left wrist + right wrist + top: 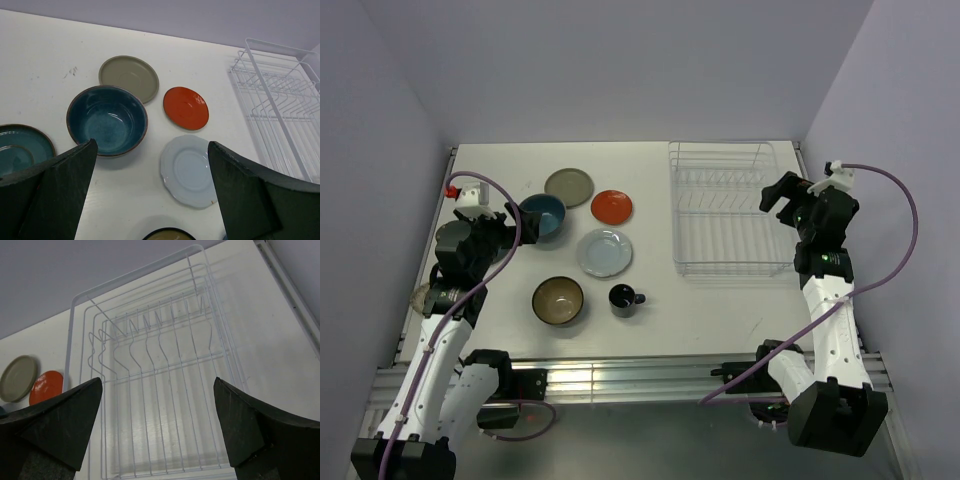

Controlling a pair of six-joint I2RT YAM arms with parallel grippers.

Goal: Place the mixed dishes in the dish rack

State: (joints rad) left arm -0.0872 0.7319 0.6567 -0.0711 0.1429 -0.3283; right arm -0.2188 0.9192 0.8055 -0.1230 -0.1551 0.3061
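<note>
Looks like a robotics lab test cell. Plain pale-lilac partition walls (620, 60) boxing in a bare white tabletop (720, 310) on three sides. Silver aluminium rail (620, 378) at 6 o'clock, carrying a white-and-black left arm (438, 345) at 7 o'clock and a matching right arm (835, 320) at 5 o'clock. Loose purple cables (915, 215). White wire dish rack (730, 210) standing straight on the tabletop at 2 o'clock.

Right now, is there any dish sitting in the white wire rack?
No, the rack holds nothing but its own bare white wires.
</note>
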